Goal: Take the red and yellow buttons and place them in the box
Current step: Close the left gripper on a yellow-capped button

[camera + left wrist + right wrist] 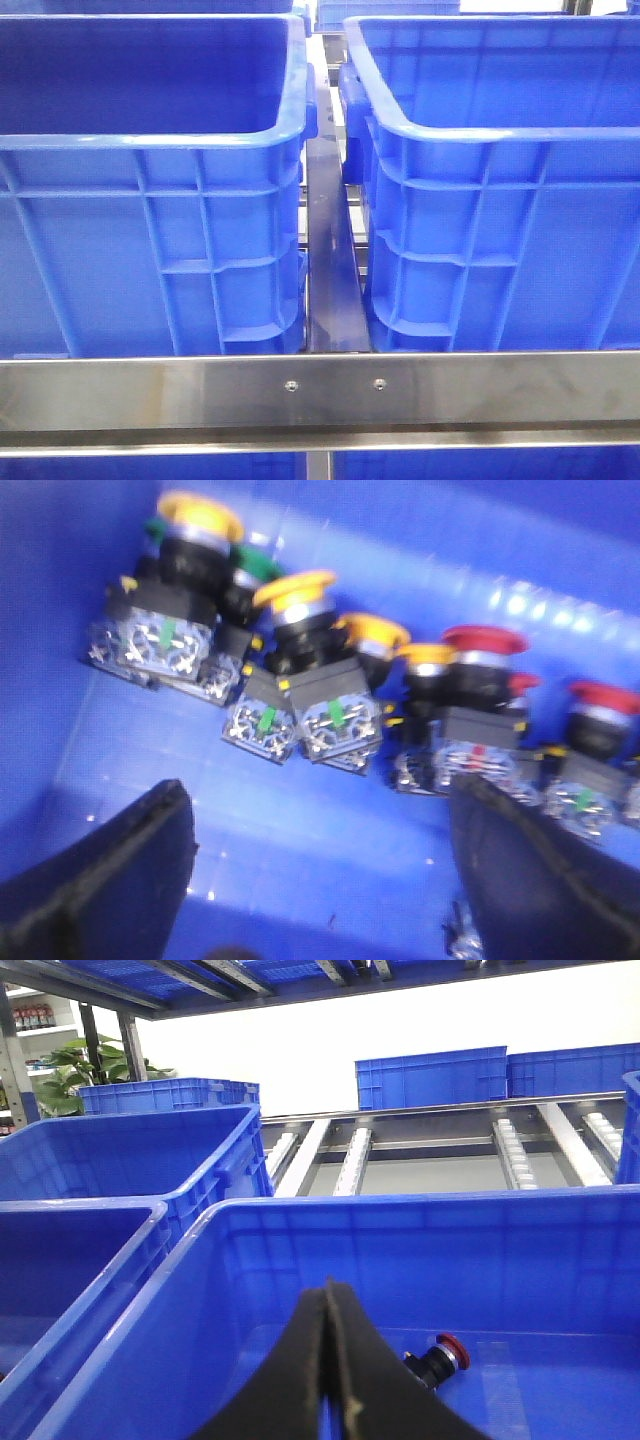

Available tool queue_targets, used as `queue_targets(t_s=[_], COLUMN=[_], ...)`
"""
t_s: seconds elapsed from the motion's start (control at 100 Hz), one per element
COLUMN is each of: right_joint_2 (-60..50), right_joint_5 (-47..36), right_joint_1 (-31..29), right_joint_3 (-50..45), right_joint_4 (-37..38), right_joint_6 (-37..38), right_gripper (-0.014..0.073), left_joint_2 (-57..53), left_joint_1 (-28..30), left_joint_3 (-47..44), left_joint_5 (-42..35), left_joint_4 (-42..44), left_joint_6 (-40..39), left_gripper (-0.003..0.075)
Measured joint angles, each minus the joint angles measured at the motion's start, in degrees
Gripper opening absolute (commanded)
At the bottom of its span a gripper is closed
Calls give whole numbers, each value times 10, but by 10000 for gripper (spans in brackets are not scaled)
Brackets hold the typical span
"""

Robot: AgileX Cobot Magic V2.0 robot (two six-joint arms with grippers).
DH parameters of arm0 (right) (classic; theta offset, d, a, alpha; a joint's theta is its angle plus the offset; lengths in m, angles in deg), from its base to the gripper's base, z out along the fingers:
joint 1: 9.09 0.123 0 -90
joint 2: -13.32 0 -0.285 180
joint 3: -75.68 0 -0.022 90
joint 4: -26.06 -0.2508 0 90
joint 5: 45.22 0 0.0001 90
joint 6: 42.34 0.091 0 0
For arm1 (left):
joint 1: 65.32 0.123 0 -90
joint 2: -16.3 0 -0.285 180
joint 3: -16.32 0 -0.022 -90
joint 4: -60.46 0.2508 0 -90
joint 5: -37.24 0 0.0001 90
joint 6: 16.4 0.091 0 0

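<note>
Left wrist view: my left gripper (320, 870) hangs spread above yellow-capped plastic pushbuttons (300, 630); I judge picking next. Right gripper (332, 1360) pressed together, empty.

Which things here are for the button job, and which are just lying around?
For the job: yellow buttons, red buttons, the box with one red button inside.
Just there: green buttons, far crates, plant.
</note>
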Motion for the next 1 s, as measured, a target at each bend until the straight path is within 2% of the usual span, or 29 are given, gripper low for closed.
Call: queue_targets(t_s=[0.56, 1.0], right_joint_2=[0, 0], right_joint_5=[0, 0], right_joint_1=[0, 0], right_joint_3=[0, 0], right_joint_4=[0, 0], right_joint_6=[0, 0], right_gripper=[-68, -68], left_joint_2=[116, 153], left_joint_1=[1, 24], left_joint_3=[34, 36], left_joint_5=[-43, -66], left_joint_4=[-19, -46], left_joint_6=[-2, -9], left_gripper=[482, 482])
